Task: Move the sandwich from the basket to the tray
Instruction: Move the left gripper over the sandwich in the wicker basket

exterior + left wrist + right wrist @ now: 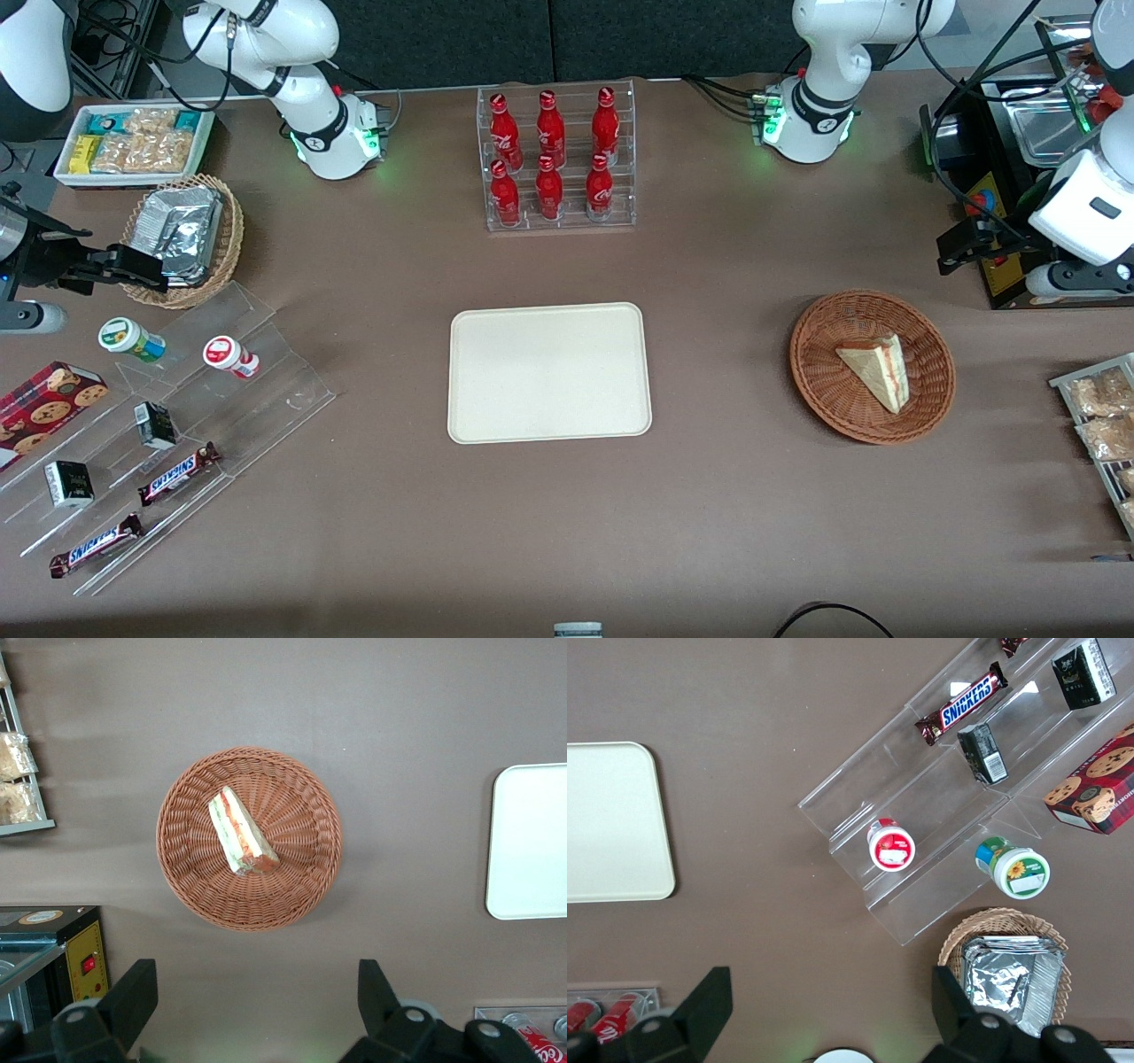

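The sandwich (877, 370), a pale bread wedge with red and green filling, lies in the reddish-brown wicker basket (819, 377) toward the working arm's end of the table. The cream tray (549, 372) lies bare at the table's middle. My left gripper (955, 251) hangs above the table, farther from the front camera than the basket and apart from it. In the left wrist view the gripper (254, 997) is open and empty, its fingers (133, 997) wide apart, with the sandwich (241, 833), the basket (301, 881) and a tray edge (532, 842) below it.
A clear rack of red bottles (556, 159) stands farther back than the tray. A black machine (997, 195) sits beside my gripper. A wire rack of snack packets (1099, 425) is near the basket. A tan foil-packet basket (182, 239), white bin (133, 142) and acrylic stand (177, 416) lie toward the parked arm's end.
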`<state>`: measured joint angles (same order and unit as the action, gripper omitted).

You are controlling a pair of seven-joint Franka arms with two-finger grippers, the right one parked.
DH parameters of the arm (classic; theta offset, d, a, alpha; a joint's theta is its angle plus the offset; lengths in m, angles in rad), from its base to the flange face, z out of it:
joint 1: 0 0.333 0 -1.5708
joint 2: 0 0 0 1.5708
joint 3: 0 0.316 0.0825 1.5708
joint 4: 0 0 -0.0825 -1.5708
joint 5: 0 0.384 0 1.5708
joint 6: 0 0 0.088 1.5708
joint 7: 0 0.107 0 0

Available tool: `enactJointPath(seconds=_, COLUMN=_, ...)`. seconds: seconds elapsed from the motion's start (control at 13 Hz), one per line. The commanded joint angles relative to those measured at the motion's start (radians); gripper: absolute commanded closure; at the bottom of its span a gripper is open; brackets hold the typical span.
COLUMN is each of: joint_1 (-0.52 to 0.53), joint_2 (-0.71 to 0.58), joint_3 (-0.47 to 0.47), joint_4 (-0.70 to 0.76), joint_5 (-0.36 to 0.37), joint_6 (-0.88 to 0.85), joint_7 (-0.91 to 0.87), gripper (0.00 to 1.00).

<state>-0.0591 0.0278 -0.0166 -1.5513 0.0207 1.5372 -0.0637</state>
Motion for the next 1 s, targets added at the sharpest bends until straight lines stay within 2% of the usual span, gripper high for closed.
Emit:
enactJointPath(seconds=0.0, joint_1=-0.005, joint_2=0.006, joint_3=0.001, joint_4=0.022, joint_5=-0.002, joint_6=-0.002, joint_7=0.010, gripper=0.00)
enactJointPath(seconds=0.15, joint_1=-0.002, joint_2=0.017, joint_3=0.003, joint_4=0.025, joint_5=0.002, joint_6=0.000, joint_7=0.004, gripper=0.00)
enactJointPath(seconds=0.31, joint_1=0.001, joint_2=0.084, joint_3=0.006, joint_4=0.025, joint_5=0.007, joint_6=0.001, joint_7=-0.014, gripper=0.00)
enactJointPath(seconds=0.54, joint_1=0.010, joint_2=0.147, joint_3=0.007, joint_4=-0.006, joint_5=-0.014, joint_6=-0.055, joint_7=-0.157, gripper=0.00)
enactJointPath(seconds=0.69, joint_1=0.012, joint_2=0.182, joint_3=0.018, joint_4=-0.060, joint_5=-0.039, joint_6=0.030, joint_7=-0.327, gripper=0.00)
enactJointPath(seconds=0.92, joint_1=0.010, joint_2=0.158, joint_3=0.020, joint_4=-0.272, joint_5=-0.025, joint_6=0.301, joint_7=-0.488, gripper=0.00)
